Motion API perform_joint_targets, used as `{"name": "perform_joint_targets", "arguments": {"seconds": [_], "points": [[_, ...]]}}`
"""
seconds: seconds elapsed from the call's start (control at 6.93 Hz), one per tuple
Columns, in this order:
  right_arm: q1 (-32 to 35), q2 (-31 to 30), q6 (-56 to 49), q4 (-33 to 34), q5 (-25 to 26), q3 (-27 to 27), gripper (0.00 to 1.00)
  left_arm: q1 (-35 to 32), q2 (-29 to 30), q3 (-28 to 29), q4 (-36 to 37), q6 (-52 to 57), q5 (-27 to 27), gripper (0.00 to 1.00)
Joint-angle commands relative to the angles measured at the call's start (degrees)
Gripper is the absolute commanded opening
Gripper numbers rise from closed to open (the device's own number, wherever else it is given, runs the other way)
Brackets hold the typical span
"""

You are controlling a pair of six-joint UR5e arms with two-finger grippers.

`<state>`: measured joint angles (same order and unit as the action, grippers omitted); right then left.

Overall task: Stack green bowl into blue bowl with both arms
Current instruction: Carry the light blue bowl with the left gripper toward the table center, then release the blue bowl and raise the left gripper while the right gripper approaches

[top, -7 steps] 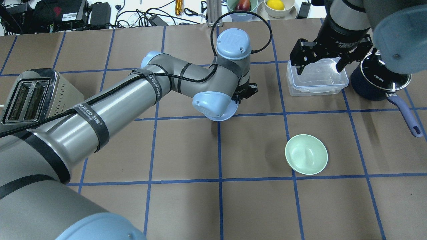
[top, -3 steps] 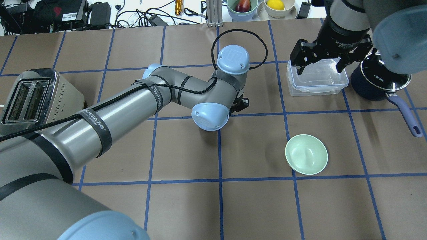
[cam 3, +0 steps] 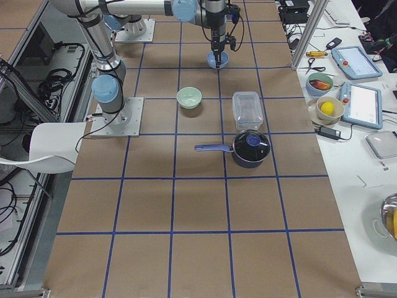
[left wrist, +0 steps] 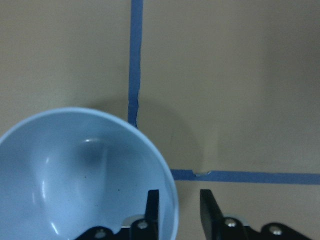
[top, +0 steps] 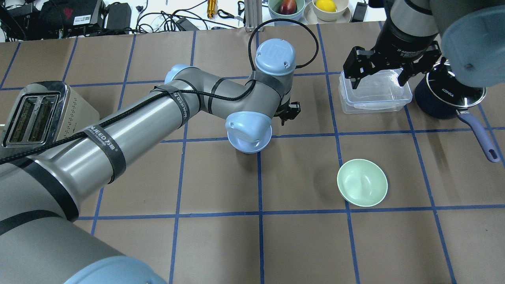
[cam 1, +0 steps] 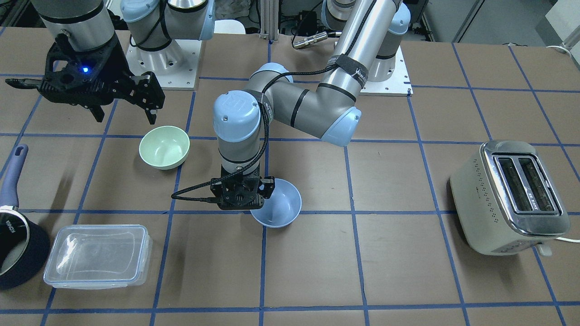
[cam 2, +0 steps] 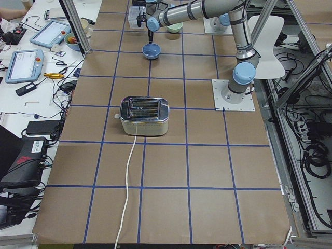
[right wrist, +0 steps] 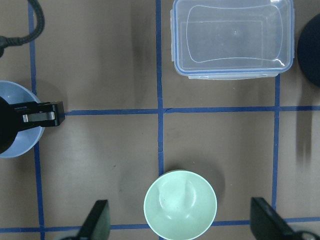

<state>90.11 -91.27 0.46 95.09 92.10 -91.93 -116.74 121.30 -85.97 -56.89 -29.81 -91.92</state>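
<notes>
The blue bowl point(cam 1: 282, 203) is upright near the table's middle, by a blue tape crossing; it also shows half hidden under the left arm's joint cap in the overhead view point(top: 248, 149). My left gripper point(left wrist: 179, 210) is opening around its rim, one finger point(left wrist: 152, 210) inside and one outside. The bowl rests on the table. The green bowl point(top: 362, 182) sits empty on the table to the robot's right, also in the front view point(cam 1: 164, 147). My right gripper point(top: 378, 83) is open and empty, hovering high above the green bowl point(right wrist: 180, 205).
A clear lidded container point(top: 375, 94) and a dark saucepan with a purple handle point(top: 446, 98) stand at the far right. A toaster point(top: 39, 114) stands at the left. Fruit bowls point(top: 287, 6) sit beyond the table's far edge.
The left arm dipped, then rose again, and the blue bowl shifted a little left and toward the robot. The right arm and the green bowl have not moved.
</notes>
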Motion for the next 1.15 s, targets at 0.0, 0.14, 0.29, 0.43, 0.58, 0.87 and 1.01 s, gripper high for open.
{"name": "perform_joint_targets", "arguments": {"seconds": [0.0,0.14,0.29,0.43,0.58,0.87,1.01], "points": [[-0.2,0.13,-0.11,-0.17,0.36,-0.09,1.0,3.33,-4.29,2.56,-8.27,6.19,0.25,1.0],[-0.46,0.47,-1.33,-0.26,0.36,-0.44,1.0,7.88,-7.54,2.48,-13.63,13.91,0.17,1.0],[-0.98,0.56,-3.86,0.61,0.1,-3.48,1.0,12.45,-11.23,2.47,-18.47,18.95,0.17,1.0],[-2.73,0.57,-5.98,5.06,-0.25,-8.65,1.0,18.16,-15.53,2.13,-24.0,25.78,0.25,1.0],[-5.01,0.57,-9.74,11.11,-1.12,-15.49,1.0,24.39,-20.7,2.56,-29.63,33.68,0.51,1.0],[-11.07,0.39,-13.9,17.57,-0.17,-29.29,1.0,28.49,-30.11,0.81,-34.41,37.72,0.25,1.0],[-14.49,0.74,-14.86,18.72,-0.77,-33.1,1.0,28.41,-32.68,-0.15,-34.69,37.63,0.34,1.0]]}}
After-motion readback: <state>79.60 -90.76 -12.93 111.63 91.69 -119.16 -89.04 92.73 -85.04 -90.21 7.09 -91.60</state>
